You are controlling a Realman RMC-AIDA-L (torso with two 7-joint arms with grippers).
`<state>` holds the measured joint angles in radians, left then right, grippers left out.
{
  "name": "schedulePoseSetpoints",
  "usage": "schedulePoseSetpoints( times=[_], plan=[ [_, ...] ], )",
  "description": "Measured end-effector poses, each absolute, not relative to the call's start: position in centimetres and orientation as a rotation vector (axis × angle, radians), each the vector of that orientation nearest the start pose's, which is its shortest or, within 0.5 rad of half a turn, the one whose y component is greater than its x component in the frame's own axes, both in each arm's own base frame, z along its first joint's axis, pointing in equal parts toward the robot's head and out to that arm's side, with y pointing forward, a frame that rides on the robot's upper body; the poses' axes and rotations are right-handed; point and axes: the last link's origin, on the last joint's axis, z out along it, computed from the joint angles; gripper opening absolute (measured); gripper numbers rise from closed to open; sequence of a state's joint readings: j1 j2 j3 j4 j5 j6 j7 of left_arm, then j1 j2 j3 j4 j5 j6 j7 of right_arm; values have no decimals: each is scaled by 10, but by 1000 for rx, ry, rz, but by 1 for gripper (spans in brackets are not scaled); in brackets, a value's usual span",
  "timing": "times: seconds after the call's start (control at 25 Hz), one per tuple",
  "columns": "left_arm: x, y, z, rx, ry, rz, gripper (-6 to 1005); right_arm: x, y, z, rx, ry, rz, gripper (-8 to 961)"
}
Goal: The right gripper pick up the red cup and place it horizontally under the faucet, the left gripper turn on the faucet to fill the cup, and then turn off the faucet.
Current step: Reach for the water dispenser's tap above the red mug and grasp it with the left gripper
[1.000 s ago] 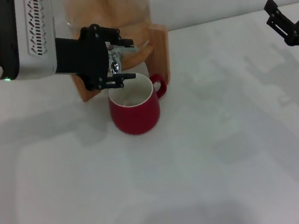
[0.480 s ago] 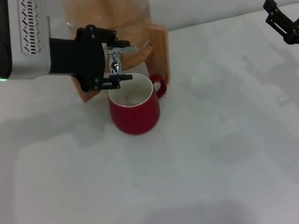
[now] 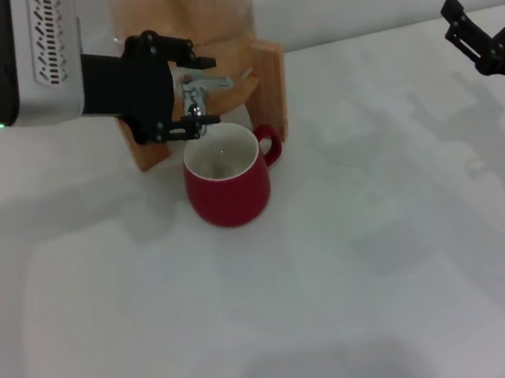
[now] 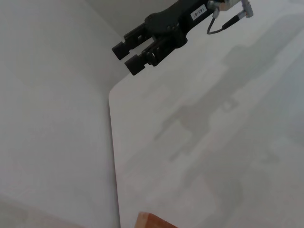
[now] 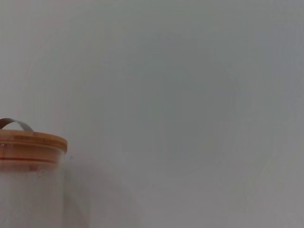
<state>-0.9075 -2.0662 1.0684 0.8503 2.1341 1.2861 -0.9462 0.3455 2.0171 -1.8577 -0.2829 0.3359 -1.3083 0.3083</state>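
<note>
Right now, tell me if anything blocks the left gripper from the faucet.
Nothing visible does. The left gripper is already at the faucet, its fingers on either side of the spout, above the red cup.

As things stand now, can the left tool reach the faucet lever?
Probably yes. The left tool is already at the faucet, its fingers above and below the spout. The red cup stands lower.

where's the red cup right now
In the head view the red cup stands upright on the white table, directly under the faucet of the wooden-framed dispenser, just below the left gripper.
</note>
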Motion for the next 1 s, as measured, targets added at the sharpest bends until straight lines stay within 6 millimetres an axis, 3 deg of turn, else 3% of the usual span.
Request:
schedulePoseSetpoints(
  times=[1.0],
  plan=[
    [-91, 436, -32, -2671, 991, -55, 600, 316, 328, 33, -1561, 409, 924, 816]
  ],
)
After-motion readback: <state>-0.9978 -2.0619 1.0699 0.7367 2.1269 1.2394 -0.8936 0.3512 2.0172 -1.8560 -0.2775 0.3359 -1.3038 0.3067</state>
